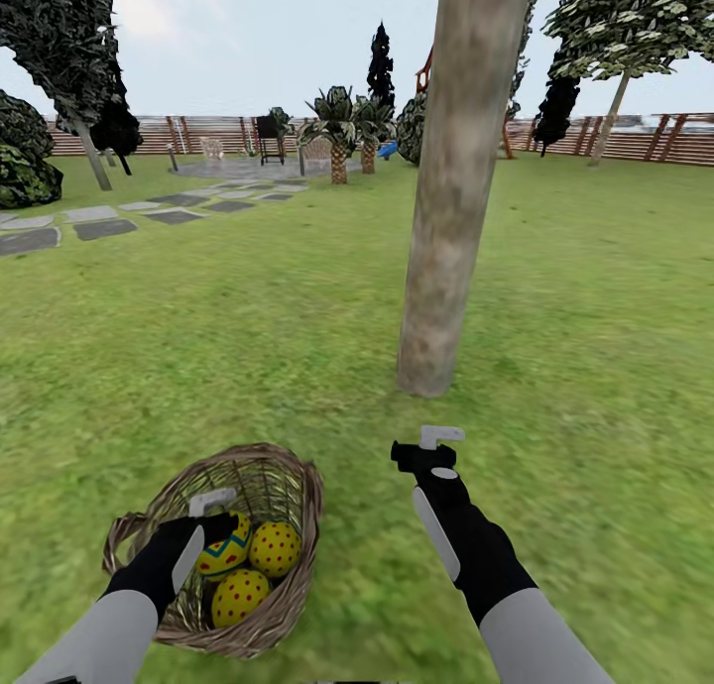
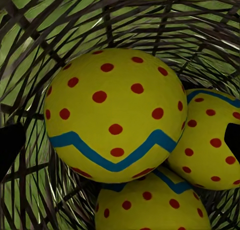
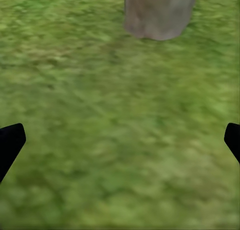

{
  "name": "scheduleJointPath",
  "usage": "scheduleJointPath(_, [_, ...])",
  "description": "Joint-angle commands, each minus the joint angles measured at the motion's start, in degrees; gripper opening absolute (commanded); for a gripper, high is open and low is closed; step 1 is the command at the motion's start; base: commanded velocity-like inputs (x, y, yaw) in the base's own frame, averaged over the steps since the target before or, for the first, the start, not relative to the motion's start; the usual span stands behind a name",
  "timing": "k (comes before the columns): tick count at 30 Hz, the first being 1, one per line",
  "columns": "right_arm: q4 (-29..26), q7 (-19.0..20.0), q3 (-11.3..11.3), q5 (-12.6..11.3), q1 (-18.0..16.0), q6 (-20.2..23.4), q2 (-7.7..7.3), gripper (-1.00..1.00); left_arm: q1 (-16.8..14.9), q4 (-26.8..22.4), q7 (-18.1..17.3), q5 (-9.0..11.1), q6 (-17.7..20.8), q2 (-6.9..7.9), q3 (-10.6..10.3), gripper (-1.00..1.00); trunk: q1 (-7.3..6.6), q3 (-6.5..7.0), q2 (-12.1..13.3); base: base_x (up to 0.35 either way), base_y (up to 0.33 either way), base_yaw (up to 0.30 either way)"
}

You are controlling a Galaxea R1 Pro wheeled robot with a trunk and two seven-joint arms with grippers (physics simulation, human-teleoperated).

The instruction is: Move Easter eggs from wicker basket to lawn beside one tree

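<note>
The wicker basket (image 1: 288, 496) sits on the lawn (image 1: 248, 347) at the lower left and holds three Easter eggs, yellow with red dots. The zigzag-banded egg (image 1: 226, 555) (image 2: 112, 110) lies beside a second egg (image 1: 275, 548) (image 2: 210, 150) and a third egg (image 1: 239, 595) (image 2: 150, 205). My left gripper (image 1: 220, 530) (image 2: 120, 140) reaches into the basket, open, its dark fingertips (image 2: 10, 145) on either side of the zigzag egg and apart from it. My right gripper (image 1: 426, 454) (image 3: 120, 145) hovers open and empty above the grass, a short way before the base of the tree (image 1: 436, 317) (image 3: 157, 12).
A grey stepping-stone path (image 1: 99, 223) runs across the far left. Palms (image 1: 342, 129), dark conifers (image 1: 380, 64) and a wooden fence (image 1: 635, 139) stand far behind. Another leafy tree (image 1: 620, 30) is at the back right. Grass spreads all around the near trunk.
</note>
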Motion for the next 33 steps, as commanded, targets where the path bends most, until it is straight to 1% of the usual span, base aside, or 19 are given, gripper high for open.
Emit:
scheduleJointPath(1, [-0.1,-0.5,0.2,-0.5,0.0,0.2,-0.04,1.00,0.0,-0.1,0.1,0.1,0.3,-0.02,0.1,1.00,0.21,-0.23,-0.4,0.000,0.000,0.000])
scheduleJointPath(3, [-0.1,-0.5,0.2,-0.6,-0.1,0.2,-0.04,1.00,-0.1,-0.4,0.1,0.1,0.3,-0.02,0.1,1.00,0.26,-0.68,-0.5,0.000,0.000,0.000])
scheduleJointPath(16, [0.0,-0.5,0.1,-0.6,0.0,0.1,-0.05,1.00,-0.1,-2.5,0.0,0.1,0.2,-0.05,0.1,1.00,0.26,-0.68,-0.5,0.000,0.000,0.000])
scheduleJointPath(26, [0.0,-0.5,0.2,-0.6,0.0,0.0,-0.05,1.00,-0.1,-2.7,-0.1,0.1,0.0,-0.02,0.1,1.00,0.52,-2.89,-0.6,0.000,0.000,0.000])
scheduleJointPath(33, [0.0,-0.5,0.2,-0.5,0.0,-0.1,-0.05,1.00,0.0,-2.7,0.0,0.1,-1.6,-0.08,0.1,1.00,0.52,-2.89,-0.6,0.000,0.000,0.000])
